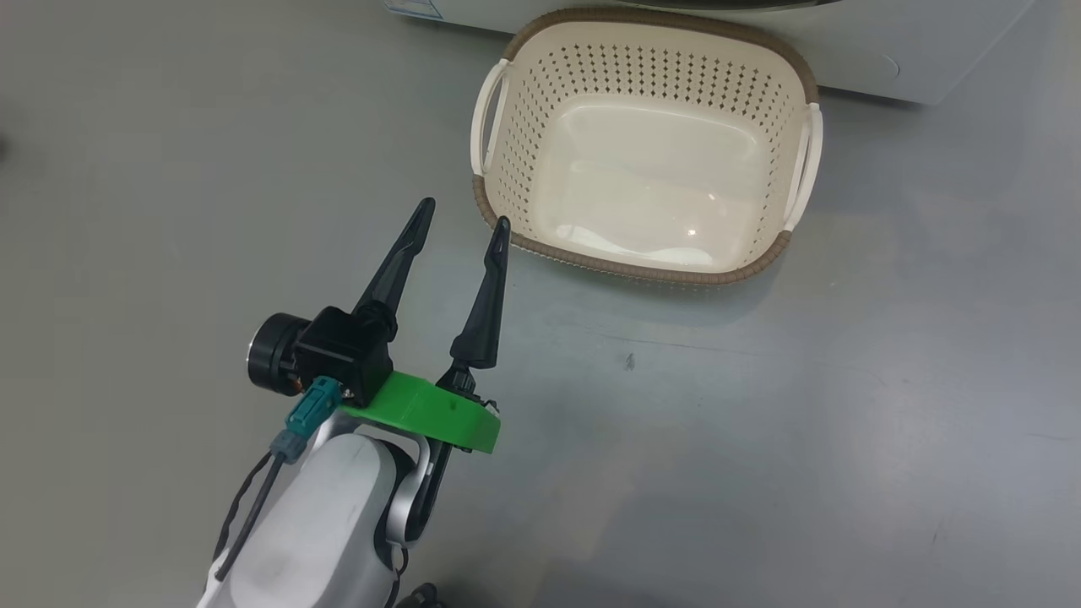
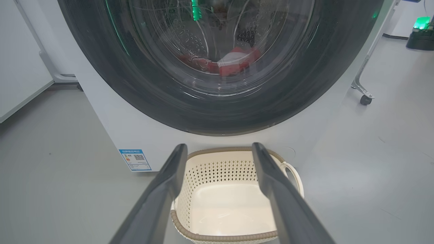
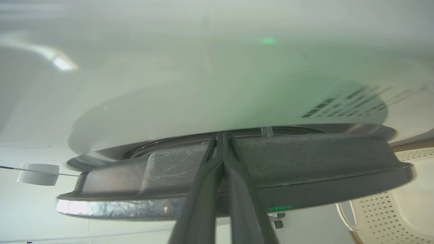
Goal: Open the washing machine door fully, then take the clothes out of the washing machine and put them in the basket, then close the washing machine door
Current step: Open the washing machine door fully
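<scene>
Your right gripper (image 3: 222, 135), jaws clenched on nothing, points its tips at the washing machine door (image 3: 322, 159) rim, nearer than the left gripper (image 1: 465, 212), jaws released, below it; the clothes (image 2: 237, 64) lie behind its glass.

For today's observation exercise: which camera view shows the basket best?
The head view: the whole basket shows from above, empty, rim and both handles clear. The left wrist view has it partly behind the left gripper. The right wrist view catches a blurred corner at lower right.

Basket (image 1: 642, 72) on flr (image 1: 760, 422) before washer (image 2: 112, 125); clothes (image 2: 234, 64) inside.
</scene>
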Robot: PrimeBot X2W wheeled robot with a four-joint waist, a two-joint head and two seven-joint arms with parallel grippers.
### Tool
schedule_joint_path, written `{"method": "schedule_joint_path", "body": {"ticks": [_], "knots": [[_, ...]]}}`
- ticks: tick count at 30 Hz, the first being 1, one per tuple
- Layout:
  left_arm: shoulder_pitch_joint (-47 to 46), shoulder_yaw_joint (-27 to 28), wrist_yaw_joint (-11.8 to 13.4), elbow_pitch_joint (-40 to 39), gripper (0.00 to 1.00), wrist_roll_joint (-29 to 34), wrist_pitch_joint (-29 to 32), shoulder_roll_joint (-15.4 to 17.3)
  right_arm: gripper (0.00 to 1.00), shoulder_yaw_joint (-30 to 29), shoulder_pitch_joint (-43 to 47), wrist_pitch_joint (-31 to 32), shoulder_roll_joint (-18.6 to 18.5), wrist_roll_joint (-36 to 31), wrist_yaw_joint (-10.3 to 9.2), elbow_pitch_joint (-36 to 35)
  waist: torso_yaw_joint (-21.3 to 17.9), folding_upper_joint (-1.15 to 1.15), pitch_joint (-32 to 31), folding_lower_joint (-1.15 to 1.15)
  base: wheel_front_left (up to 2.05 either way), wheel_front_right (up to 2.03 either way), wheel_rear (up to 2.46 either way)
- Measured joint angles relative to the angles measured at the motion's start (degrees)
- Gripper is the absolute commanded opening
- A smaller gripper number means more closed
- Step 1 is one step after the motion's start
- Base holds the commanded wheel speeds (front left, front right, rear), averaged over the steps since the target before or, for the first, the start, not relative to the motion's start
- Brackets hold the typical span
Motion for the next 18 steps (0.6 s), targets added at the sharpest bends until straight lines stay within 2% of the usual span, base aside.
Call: {"method": "schedule_joint_path", "body": {"ticks": [18], "knots": [[-0.1, 0.2, 0.1, 0.0, 1.0, -0.4, 0.0, 0.0, 0.0, 1.8, -1.3, 6.9, -2.3, 0.3, 0.0, 1.5, 0.4, 0.0, 0.0, 0.0, 0.0, 0.0, 0.0]]}}
